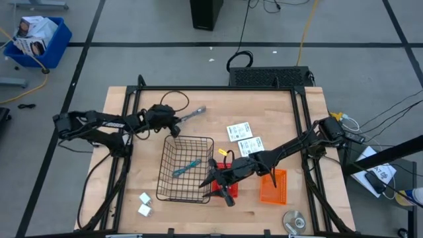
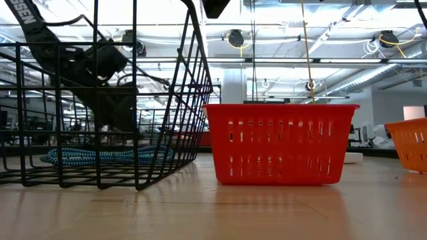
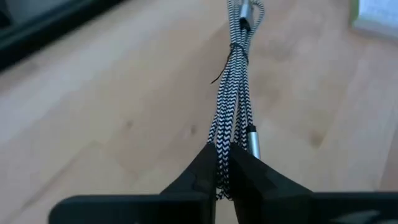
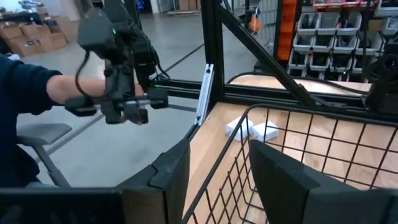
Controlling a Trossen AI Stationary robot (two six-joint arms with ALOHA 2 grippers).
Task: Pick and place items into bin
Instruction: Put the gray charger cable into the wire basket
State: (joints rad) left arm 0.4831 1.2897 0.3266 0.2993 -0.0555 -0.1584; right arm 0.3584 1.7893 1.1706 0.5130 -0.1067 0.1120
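Observation:
A grey braided cable bundle (image 1: pixel 193 115) is held above the table beyond the black wire basket's (image 1: pixel 187 168) far edge, and my left gripper (image 1: pixel 177 124) is shut on it. A teal braided bundle (image 1: pixel 186 167) lies on the basket's floor. My right gripper (image 1: pixel 213 177) is above the basket's right rim. It is open, with both fingers above the rim wire (image 4: pixel 214 171). Two white blocks (image 1: pixel 144 203) lie near the front left. White cards with green print (image 1: pixel 244 137) lie right of the basket. My left gripper pinches the bundle's end (image 3: pixel 222 149) between its two fingers, several strands together. The fingers slant down from the table's left and lie along the bundle. The rest of the bundle (image 3: pixel 233 81) stretches ahead above the wood. My right gripper hovers above the basket's rim wire, and it does not touch it.
A small red basket (image 1: pixel 221 188) stands under my right gripper, with an orange one (image 1: pixel 273 185) to its right. A silver disc (image 1: pixel 295 220) lies at the front right. The black frame (image 1: pixel 218 88) borders the table. In the right wrist view, a person's sleeved arm (image 4: pixel 37 93) shows beyond the table.

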